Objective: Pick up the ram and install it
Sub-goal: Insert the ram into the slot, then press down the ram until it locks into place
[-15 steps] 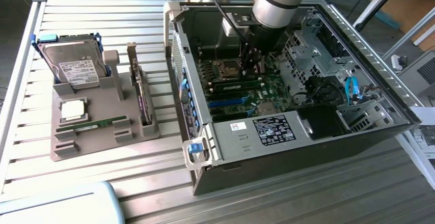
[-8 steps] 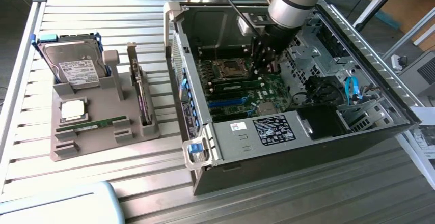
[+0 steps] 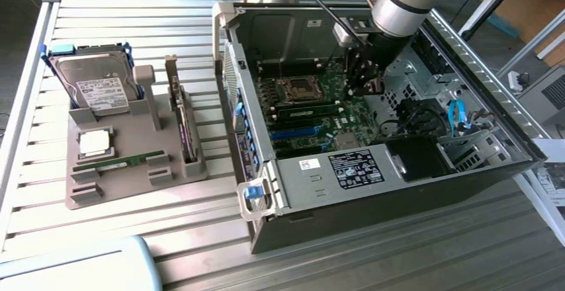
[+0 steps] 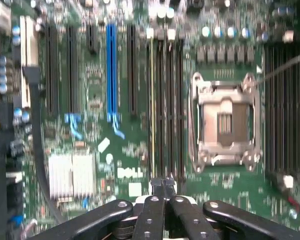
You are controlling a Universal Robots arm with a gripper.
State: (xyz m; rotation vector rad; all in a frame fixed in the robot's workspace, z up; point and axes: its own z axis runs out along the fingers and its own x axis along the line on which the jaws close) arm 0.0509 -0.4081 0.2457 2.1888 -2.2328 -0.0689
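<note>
End effector hovering shut inside the open computer case, above the motherboard

The end effector (image 4: 163, 186) is sitting pressed together with nothing visibly between its fingertips, over the memory slots (image 4: 165, 110) beside the empty processor socket (image 4: 225, 122). One ram (image 3: 118, 164) is lying in the grey holder (image 3: 132, 185) on the bench (image 3: 106, 59), well apart from the case (image 3: 353, 172); another green stick (image 3: 305, 113) is looking already seated by the socket. Doing this step well is probably depending on staying square to a slot and pressing evenly.
</note>
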